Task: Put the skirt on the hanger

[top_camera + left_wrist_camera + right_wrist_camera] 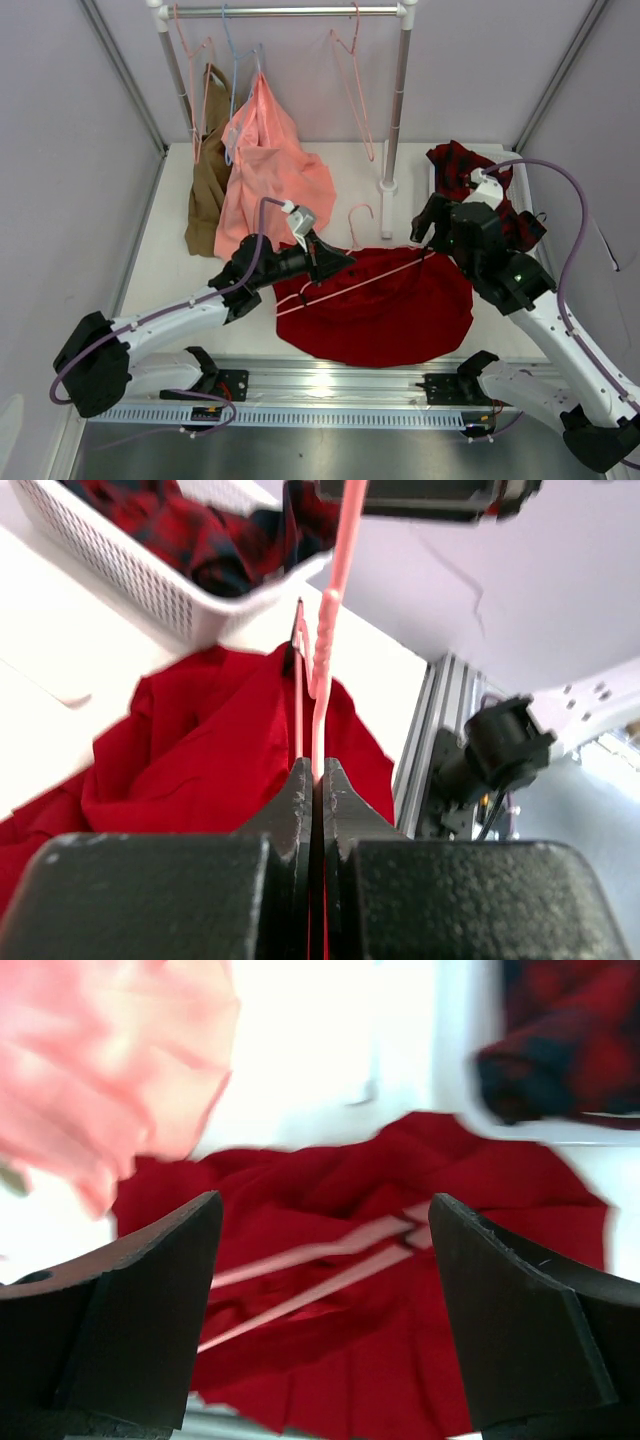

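The deep-red skirt [385, 310] lies spread on the table in front of the arms. It also shows in the left wrist view [200, 750] and the right wrist view [400, 1360]. The pale-pink hanger [350, 280] lies slanted across its far half, with the hook [358, 214] on the table behind. My left gripper [343, 261] is shut on the hanger's wire [322, 660] near the middle of the skirt's far edge. My right gripper [424, 232] is open and empty above the skirt's far right edge. The hanger's end [330, 1270] shows between its fingers.
A clothes rack [396, 100] stands at the back, its foot [388, 186] just behind the skirt. On it hang a salmon-pink garment [270, 170], a brown garment [207, 190], a light blue hanger [232, 70] and spare pink hangers. A white basket [150, 595] holds the checked garment [462, 165] at right.
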Available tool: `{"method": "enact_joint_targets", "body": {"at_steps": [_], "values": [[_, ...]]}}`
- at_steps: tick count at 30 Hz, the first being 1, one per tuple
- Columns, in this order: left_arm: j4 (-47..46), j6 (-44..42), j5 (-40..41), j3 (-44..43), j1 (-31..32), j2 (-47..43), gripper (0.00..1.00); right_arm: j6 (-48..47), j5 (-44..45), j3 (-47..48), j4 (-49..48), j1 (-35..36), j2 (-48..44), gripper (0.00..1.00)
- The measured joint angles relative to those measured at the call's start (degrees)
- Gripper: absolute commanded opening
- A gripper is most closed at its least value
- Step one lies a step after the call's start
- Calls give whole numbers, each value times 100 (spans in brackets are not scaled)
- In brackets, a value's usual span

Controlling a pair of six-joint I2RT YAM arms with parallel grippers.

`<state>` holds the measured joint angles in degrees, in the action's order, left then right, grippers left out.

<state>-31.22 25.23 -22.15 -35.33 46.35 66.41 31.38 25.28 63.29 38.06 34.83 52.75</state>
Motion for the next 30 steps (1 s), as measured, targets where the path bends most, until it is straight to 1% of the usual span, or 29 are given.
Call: {"method": "enact_joint_targets", "body": {"at_steps": [4,6,9,10,11,12,14,16,17,19,24,27,28,30], "values": [[-15,96,-7,0,-232,-337,0,-66,269,345,245,-63,-33,88],[-20,146,-11,0,-323,-455,0,-116,354,472,282,-96,-42,84],[-31,216,-33,0,-433,-542,0,-170,424,531,363,-157,-55,72],[-33,247,-44,0,-461,-575,0,-184,426,531,393,-175,-55,64],[-31,291,-48,0,-492,-623,0,-219,424,531,424,-192,-52,59],[-33,332,-52,0,-533,-680,0,-223,411,531,446,-212,-52,55],[-39,396,-55,0,-625,-817,0,-306,302,531,442,-247,-48,52],[-48,468,-63,0,-710,-940,0,-393,85,531,396,-273,-2,45],[-63,490,-76,0,-743,-981,0,-455,-52,531,358,-273,83,45],[-79,531,-105,-4,-780,-999,0,-542,-319,529,284,-275,227,47],[-68,605,-210,-7,-789,-997,0,-752,-756,313,-101,-278,568,47],[-33,629,-240,-22,-789,-997,0,-848,-898,280,-278,-278,656,44],[-24,629,-245,-31,-789,-997,0,-870,-927,280,-361,-278,684,40],[24,632,-249,-48,-791,-1005,0,-922,-933,280,-481,-278,763,37]]}}
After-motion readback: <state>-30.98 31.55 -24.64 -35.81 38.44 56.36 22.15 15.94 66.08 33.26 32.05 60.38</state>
